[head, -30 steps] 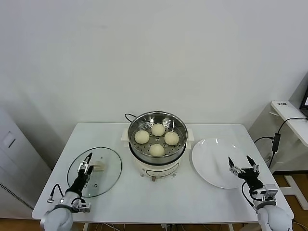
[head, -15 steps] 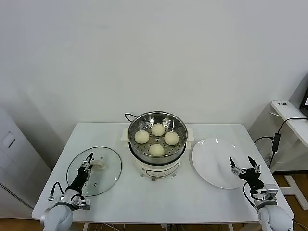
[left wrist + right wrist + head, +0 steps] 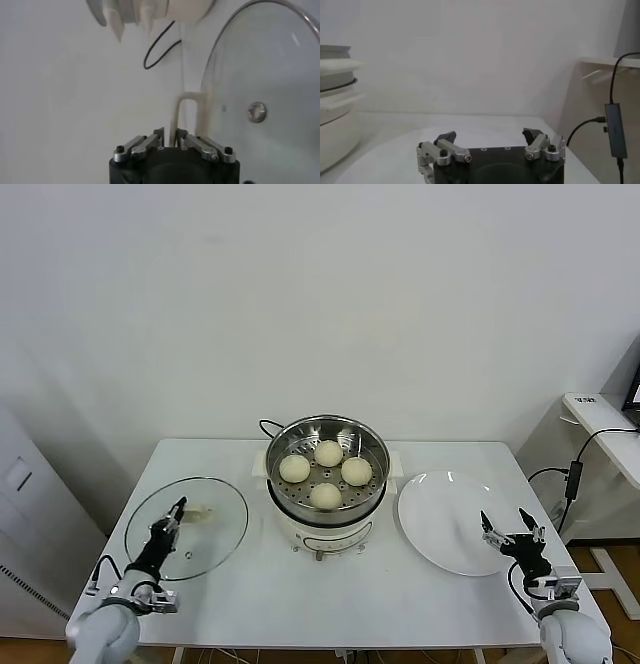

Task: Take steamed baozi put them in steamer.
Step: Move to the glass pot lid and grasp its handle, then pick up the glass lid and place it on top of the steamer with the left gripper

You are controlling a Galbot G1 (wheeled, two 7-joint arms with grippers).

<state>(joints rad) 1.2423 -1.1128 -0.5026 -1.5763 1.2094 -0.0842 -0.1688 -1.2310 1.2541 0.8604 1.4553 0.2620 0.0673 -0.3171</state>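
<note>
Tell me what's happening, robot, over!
Left gripper shut on glass lid's handle, lid tilted. Right gripper open over empty plate. All four baozi in steamer. Nothing in the way.

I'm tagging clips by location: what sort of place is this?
Probably a lab or office room staged as a kitchen, not a real one: a plain white table against a bare wall, an electric steamer with baozi, and a side desk with cables.

Four baozi (image 3: 326,495) fill the open-topped steamer (image 3: 327,443); bare table (image 3: 250,584) lies before it.
</note>
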